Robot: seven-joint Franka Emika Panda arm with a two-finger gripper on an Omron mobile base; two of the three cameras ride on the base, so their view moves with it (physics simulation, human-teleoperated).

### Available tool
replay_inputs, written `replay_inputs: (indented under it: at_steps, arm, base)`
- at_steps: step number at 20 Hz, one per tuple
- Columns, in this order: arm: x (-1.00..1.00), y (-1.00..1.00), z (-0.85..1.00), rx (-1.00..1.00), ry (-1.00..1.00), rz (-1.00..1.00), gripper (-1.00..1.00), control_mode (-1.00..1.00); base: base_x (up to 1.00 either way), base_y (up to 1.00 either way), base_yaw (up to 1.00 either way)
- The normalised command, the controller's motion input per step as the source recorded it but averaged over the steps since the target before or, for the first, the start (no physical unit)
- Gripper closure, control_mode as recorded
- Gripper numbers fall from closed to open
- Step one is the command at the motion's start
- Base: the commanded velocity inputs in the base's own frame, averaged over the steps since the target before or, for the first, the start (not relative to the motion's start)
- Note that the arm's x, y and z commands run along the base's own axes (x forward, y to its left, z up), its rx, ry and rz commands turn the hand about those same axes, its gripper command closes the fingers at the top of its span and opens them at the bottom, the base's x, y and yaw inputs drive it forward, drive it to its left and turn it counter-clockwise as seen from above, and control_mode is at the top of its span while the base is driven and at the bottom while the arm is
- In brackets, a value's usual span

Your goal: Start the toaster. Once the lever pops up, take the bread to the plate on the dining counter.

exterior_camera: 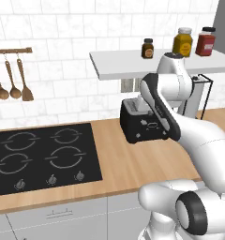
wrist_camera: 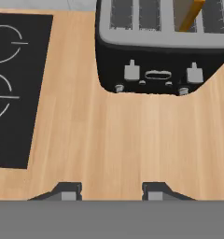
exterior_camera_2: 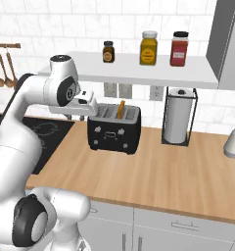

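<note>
Black and boxy, the toaster stands on the wooden worktop against the tiled wall, under a white shelf with three jars. A slice of bread sticks up, tilted, from the third slot from the left; in the hand view it shows at about one o'clock. The two levers on the toaster's front sit high on its face. The gripper hangs above the worktop, just in front of the toaster's left end; its fingers are spread wide with nothing between them. A black cooktop lies at nine o'clock from the toaster, a paper towel roll at three o'clock.
</note>
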Motion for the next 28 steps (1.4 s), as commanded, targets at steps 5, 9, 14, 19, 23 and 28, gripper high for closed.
replay_inputs:
  at_steps: [5, 9, 14, 19, 23, 28]
  arm:
    - [-0.03, -0.14, -0.01, 0.03, -0.04, 0.0, -1.0, -1.0]
    - [0.0, -0.63, -0.24, 0.06, -0.09, -0.06, -1.0, -1.0]
    - [0.08, -0.77, -0.22, 0.15, 0.0, -0.09, -1.0, -1.0]
    - [0.13, -0.68, -0.26, 0.18, 0.0, -0.1, -1.0, -1.0]
    - [0.21, -0.48, -0.29, 0.18, 0.0, -0.06, -1.0, -1.0]
    - [0.29, -0.16, -0.27, 0.05, -0.01, -0.05, -1.0, -1.0]
  base:
    - [0.0, 0.0, 0.0]
    - [0.0, 0.0, 0.0]
    - [0.0, 0.0, 0.0]
    - [0.0, 0.0, 0.0]
    - [0.0, 0.0, 0.0]
    - [0.0, 0.0, 0.0]
